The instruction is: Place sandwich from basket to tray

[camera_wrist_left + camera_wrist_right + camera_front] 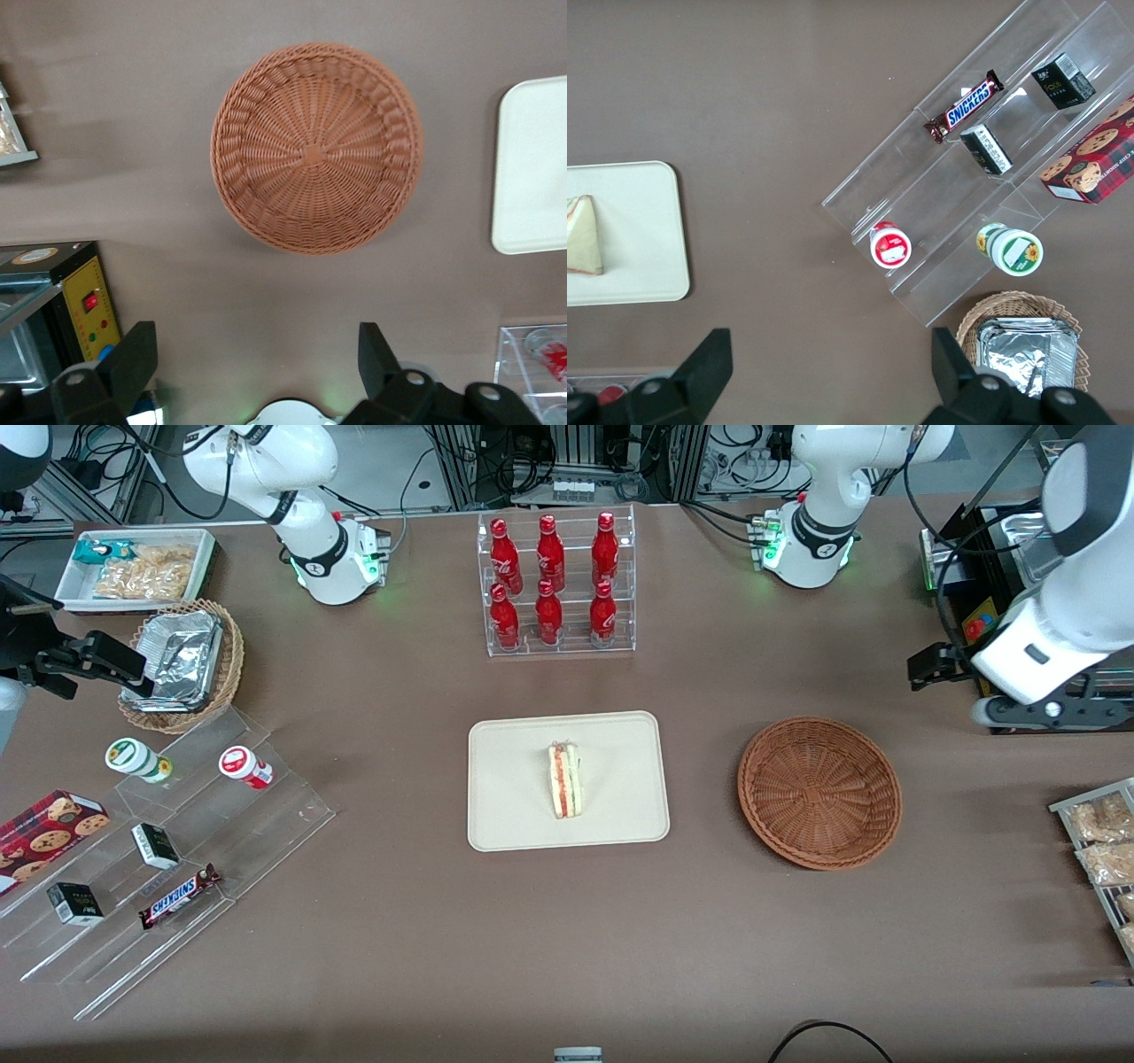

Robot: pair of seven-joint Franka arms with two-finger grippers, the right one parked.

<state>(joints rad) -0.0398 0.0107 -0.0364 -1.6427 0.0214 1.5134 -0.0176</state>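
Resting on cream tray (514, 815), near its middle, sandwich (564, 781) is seen on its side, cut edge with red and green filling turned up. Wicker basket (819, 791) left bare, beside tray toward working arm's end of table. Transfer judged done. Left gripper (257, 363) is held high, farther from front camera than basket, fingers (133, 359) spread wide, nothing pinched; basket framed whole in wrist view, so pose is judged retreat clear of goods, not approach.
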